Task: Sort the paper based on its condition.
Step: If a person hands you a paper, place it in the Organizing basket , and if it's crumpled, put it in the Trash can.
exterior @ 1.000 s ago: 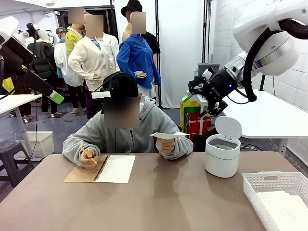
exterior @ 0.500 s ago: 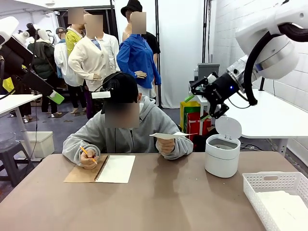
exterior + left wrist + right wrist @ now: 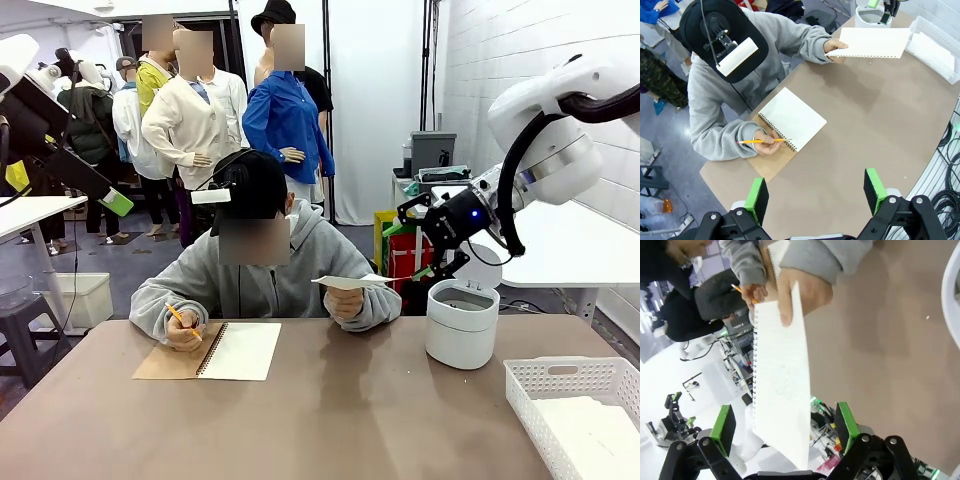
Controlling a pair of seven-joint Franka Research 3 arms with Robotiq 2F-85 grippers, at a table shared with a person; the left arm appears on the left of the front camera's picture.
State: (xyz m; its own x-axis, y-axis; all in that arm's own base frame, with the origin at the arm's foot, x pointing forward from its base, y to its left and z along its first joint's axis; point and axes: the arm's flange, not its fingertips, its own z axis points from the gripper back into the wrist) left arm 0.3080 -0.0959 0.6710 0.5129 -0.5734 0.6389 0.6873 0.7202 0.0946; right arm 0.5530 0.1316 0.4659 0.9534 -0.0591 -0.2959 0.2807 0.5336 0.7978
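Right pincer (image 3: 420,240): wide open, empty, just above the white round plastic bin (image 3: 461,325), arm bent.
Left pincer (image 3: 816,192): wide open, empty.
Smooth white paper sheet (image 3: 350,282): in the person's hand (image 3: 345,303), near that bin.

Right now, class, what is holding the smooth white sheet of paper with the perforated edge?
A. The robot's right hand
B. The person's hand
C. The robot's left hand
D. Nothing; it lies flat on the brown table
B: the smooth white sheet of paper is pinched in the person's hand above the brown table, while the robot's right hand is open, not closed on it.
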